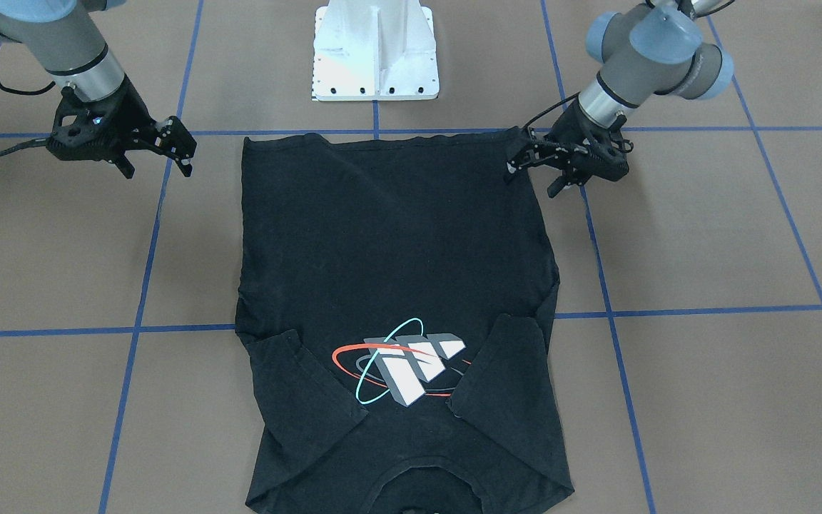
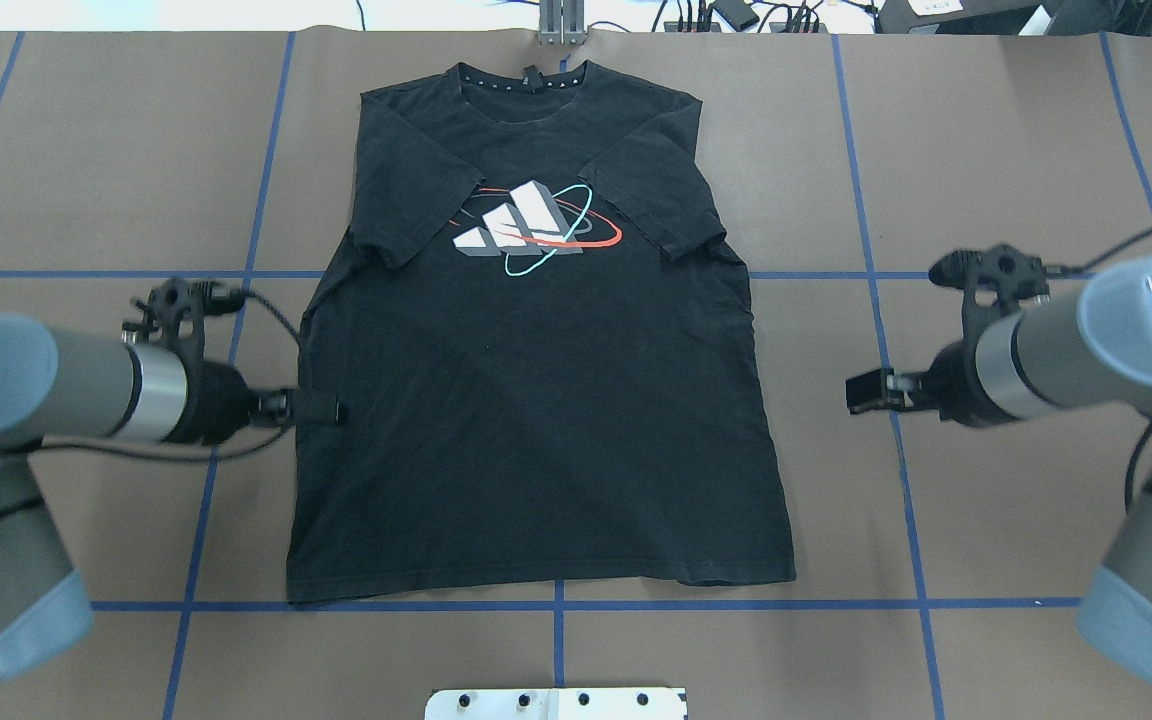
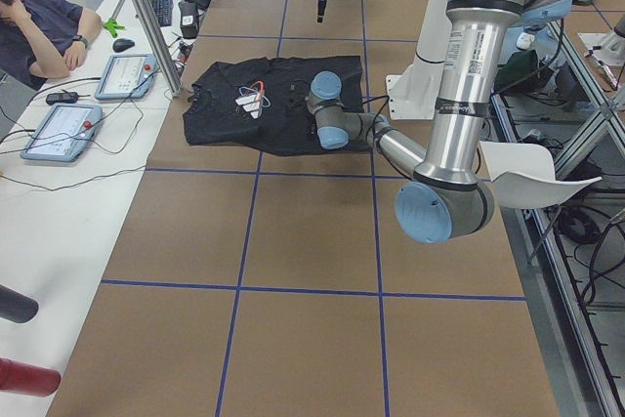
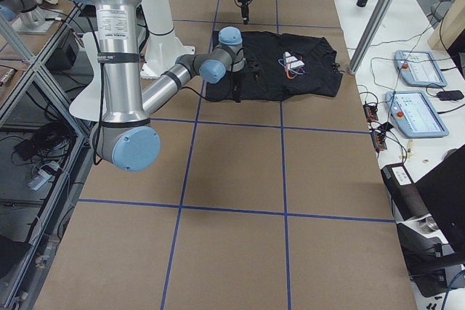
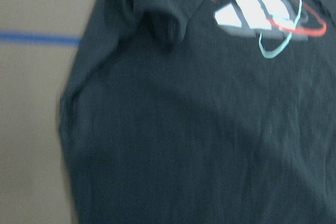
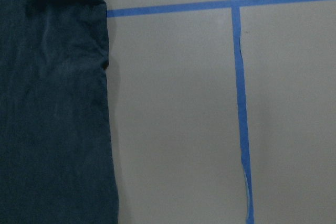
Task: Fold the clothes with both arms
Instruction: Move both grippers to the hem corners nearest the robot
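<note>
Brown table point(image 2: 986, 150), blue tape grid point(image 2: 886, 604).

Item one: left gripper point(image 1: 531, 180), jaws apart, empty. We log it hovering over the left side edge of the T-shirt point(image 2: 536, 420), likely poised to pinch there.

Item two: right gripper point(image 1: 155, 161), likewise spread and empty, above bare table well right of the shirt.

Item three: shirt flat, print point(image 2: 534, 225) up, sleeves point(image 2: 416, 215) turned in over the chest, collar point(image 2: 521, 85) far, hem point(image 2: 536, 590) near. We judge the side folds come next.
</note>
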`<state>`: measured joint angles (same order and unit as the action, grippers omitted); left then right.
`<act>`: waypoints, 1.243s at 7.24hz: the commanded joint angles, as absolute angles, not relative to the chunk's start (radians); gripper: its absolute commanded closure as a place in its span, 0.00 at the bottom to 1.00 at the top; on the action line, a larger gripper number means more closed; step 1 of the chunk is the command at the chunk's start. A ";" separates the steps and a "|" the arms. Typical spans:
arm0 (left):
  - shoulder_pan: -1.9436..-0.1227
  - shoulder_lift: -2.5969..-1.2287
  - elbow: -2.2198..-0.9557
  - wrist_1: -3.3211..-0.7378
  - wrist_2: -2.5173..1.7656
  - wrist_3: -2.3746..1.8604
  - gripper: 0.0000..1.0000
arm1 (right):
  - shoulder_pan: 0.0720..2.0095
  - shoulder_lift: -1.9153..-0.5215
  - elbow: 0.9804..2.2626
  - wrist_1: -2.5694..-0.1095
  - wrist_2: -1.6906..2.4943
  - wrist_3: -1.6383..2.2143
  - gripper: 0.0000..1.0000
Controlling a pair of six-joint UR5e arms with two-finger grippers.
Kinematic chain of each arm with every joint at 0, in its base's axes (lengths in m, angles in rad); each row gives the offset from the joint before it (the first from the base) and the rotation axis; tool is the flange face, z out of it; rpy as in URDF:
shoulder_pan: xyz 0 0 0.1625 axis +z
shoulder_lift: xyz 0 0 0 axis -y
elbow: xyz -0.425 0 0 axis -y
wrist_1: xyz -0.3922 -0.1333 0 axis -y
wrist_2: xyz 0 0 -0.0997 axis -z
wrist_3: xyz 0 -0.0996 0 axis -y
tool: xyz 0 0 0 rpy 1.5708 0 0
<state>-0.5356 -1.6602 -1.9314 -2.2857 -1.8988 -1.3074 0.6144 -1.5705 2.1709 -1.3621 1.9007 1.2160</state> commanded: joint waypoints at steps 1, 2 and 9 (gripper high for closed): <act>-0.349 -1.550 -2.041 -2.244 -1.760 -1.438 0.00 | 0.462 -1.704 2.243 -1.245 1.788 1.360 0.00; -0.287 -1.528 -2.052 -2.244 -1.725 -1.489 0.00 | 0.415 -1.719 2.243 -1.236 1.734 1.385 0.00; -0.209 -1.513 -1.999 -2.230 -1.644 -1.543 0.38 | 0.411 -1.726 2.244 -1.236 1.732 1.385 0.00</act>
